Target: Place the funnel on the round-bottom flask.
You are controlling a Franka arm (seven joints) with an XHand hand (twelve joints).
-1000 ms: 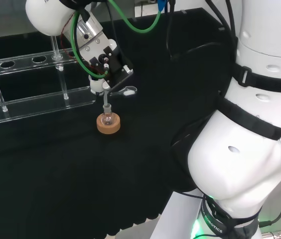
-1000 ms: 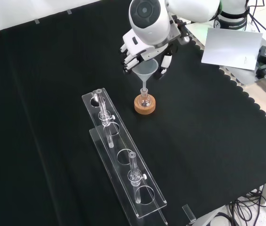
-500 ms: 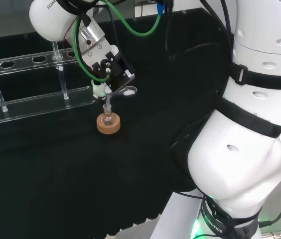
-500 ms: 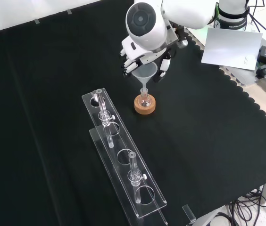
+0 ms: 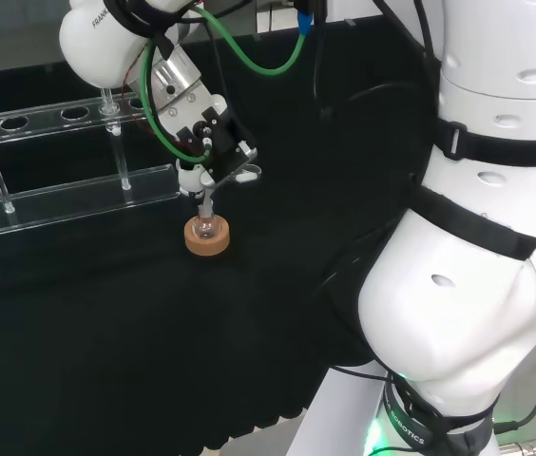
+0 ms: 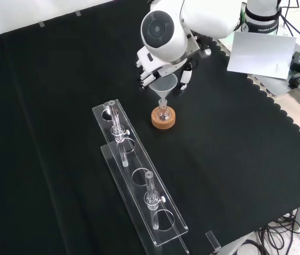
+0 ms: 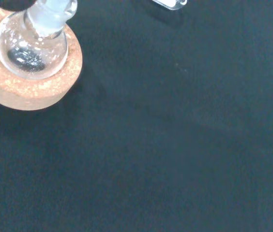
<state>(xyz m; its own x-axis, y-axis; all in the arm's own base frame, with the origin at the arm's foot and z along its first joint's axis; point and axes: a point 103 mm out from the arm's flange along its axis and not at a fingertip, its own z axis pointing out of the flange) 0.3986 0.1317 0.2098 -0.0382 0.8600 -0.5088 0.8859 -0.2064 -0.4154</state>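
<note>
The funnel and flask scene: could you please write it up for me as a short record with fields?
hand: above the flask, fingers curled round the funnel's cone
funnel: clear, upright, stem pointing down into the flask's neck
round-bottom flask: clear, upright on its stand
stand: cork ring on the black cloth
tube rack: clear, left of the flask in the front view, apart from it
task state: funnel at the flask's mouth, not yet released

The surface [image 6: 235,159] is covered in plain black cloth, and the stand [image 6: 163,119] under the clear glass round-bottom flask [image 7: 31,48] is speckled tan cork. The funnel [image 6: 163,85] is translucent and whitish, the robot hand [image 6: 150,66] black and white. The tube rack [image 6: 139,183] is clear and colourless.
</note>
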